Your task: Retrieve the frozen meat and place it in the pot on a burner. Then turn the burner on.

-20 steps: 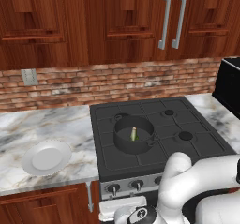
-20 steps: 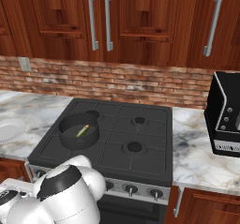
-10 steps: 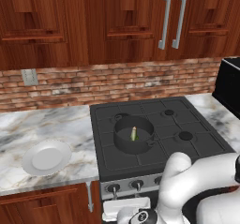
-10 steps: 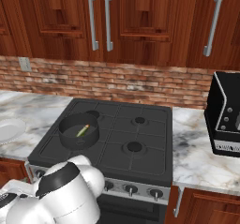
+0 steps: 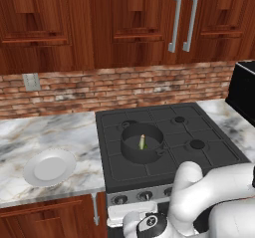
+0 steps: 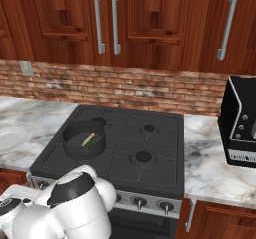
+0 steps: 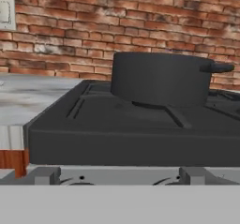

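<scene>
Nearest to the robot, the hand (image 5: 151, 226) hangs low, below and in front of the pot (image 5: 130, 151), at the height of the row of knobs (image 5: 132, 198). The fingers (image 7: 47, 174) stand wide apart and hold nothing. From the hand view, the front edge of the cooktop (image 5: 164, 168) is directly ahead, with the pot wall rising behind it.

Compared with one second ago, the hand has moved a little to the side along the front of the stove and turned more toward the knobs; in the last half second it has moved a little. The base cameras show the same scene, so the base has not driven.

The frozen meat (image 5: 142, 142) lies inside the pot, leaning on its inner wall, and the pot sits on the front burner on the plate's side of the cooktop. This has not changed. I judge the placing part is done, and the remaining step is to turn the knob of the burner under the pot.

To the side of the pot, on the tabletop (image 5: 50, 132), the white plate (image 5: 50, 167) is in the same place as before. Behind the pot is the brick wall (image 5: 99, 90).
</scene>
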Motion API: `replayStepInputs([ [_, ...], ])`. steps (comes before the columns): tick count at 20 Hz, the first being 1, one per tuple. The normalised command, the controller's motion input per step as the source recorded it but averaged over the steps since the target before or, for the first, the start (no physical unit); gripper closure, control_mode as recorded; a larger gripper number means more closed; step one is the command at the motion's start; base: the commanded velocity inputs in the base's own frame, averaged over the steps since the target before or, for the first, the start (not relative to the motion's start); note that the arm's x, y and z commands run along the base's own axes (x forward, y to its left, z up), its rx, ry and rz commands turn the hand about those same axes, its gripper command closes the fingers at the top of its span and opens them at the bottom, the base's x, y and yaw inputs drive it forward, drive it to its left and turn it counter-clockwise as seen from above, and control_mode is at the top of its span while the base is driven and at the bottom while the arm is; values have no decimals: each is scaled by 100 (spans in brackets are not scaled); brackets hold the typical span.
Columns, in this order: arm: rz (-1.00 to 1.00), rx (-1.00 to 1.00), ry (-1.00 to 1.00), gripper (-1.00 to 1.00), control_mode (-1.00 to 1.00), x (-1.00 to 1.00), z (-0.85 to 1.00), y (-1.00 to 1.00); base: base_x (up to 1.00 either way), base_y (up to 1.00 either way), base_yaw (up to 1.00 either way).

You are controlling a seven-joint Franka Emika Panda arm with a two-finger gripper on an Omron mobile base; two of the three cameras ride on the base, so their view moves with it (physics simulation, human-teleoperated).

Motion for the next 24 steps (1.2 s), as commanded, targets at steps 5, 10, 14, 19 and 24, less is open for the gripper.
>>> replayStepInputs([
  [5,1,0,0,-100,-100,33,4,0,0,0,0],
  [10,0,1,1,-100,-100,22,-15,0,0,0,0],
  [14,0,3,0,-100,-100,10,-24,-2,0,0,0],
  [19,0,3,0,-100,-100,1,-26,-16,0,0,0],
  [24,1,3,-2,-100,-100,0,-18,-17,0,0,0],
])
